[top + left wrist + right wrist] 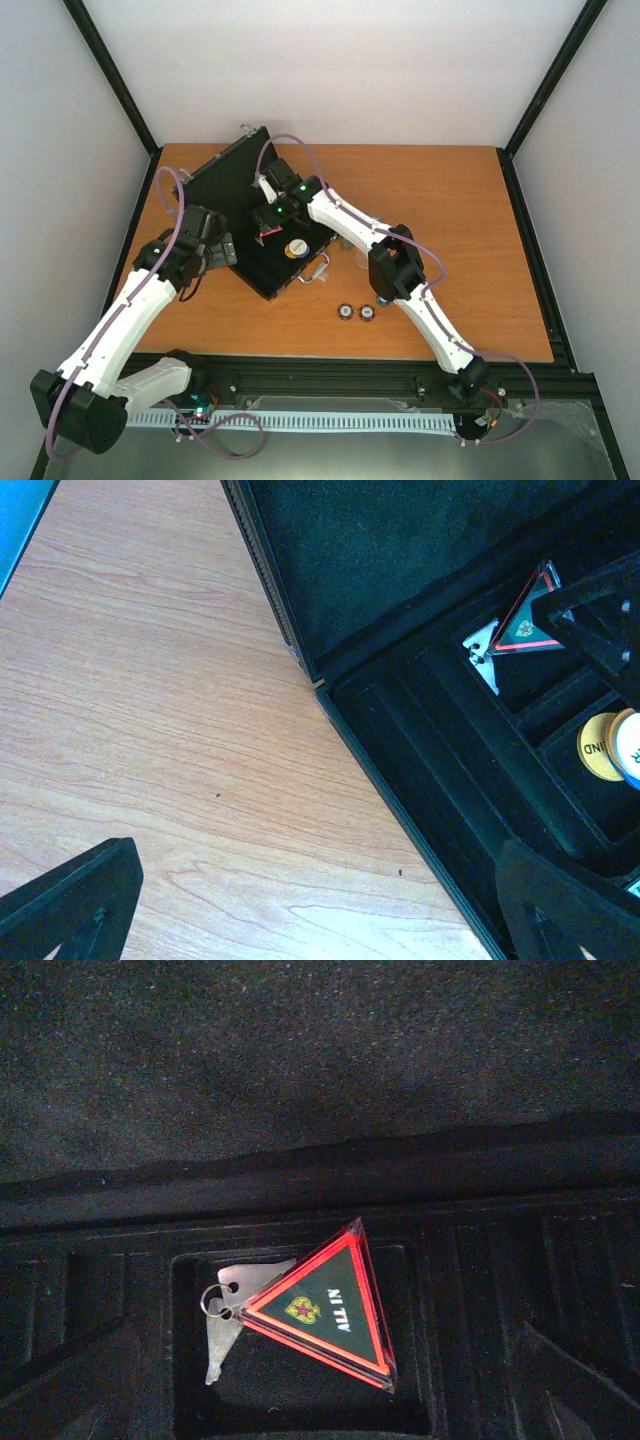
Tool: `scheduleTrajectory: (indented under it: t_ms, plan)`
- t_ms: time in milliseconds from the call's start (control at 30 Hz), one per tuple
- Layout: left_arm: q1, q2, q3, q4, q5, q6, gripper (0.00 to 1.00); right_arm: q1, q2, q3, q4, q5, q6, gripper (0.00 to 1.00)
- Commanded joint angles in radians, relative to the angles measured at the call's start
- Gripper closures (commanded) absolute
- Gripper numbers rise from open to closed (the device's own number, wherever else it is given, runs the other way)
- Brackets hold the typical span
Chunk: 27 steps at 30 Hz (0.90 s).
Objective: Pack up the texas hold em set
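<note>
The black case of the texas hold em set lies open at the left, its lid toward the back. My right gripper hovers open over a square compartment, where the dark triangular token with its red edge lies flat on some silver keys. Its fingers stand wide on either side, apart from the token. A yellow dealer disc and a white one lie in a neighbouring compartment. My left gripper is open above the table at the case's left edge, holding nothing. Two striped chip stacks stand on the table.
The wooden table is framed by black rails, with white walls close on three sides. The case's silver handle sticks out toward the chip stacks. My right arm's elbow reaches across the table's middle.
</note>
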Motion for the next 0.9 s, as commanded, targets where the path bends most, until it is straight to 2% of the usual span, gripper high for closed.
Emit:
scheduleTrajectory:
  t_ms: [0,300,500,767,867]
  plan:
    - [0.004,-0.009,0.013,0.002,-0.023,0.013,0.00,-0.001,-0.037,0.019,-0.007,0.048,0.068,0.00]
    - [0.004,0.001,0.006,0.011,-0.023,0.022,0.00,-0.045,0.015,0.050,0.009,0.140,0.197,0.00]
    - [0.004,0.022,0.013,0.050,-0.003,0.051,0.00,-0.058,-0.004,0.043,-0.025,0.121,0.186,0.00]
    - [0.004,0.212,0.148,0.053,0.111,0.076,0.00,-0.107,-0.175,-0.111,-0.048,0.176,0.183,0.00]
    - [0.004,0.288,0.201,0.065,0.204,0.071,0.01,-0.133,-0.273,-0.190,-0.045,0.207,0.168,0.00]
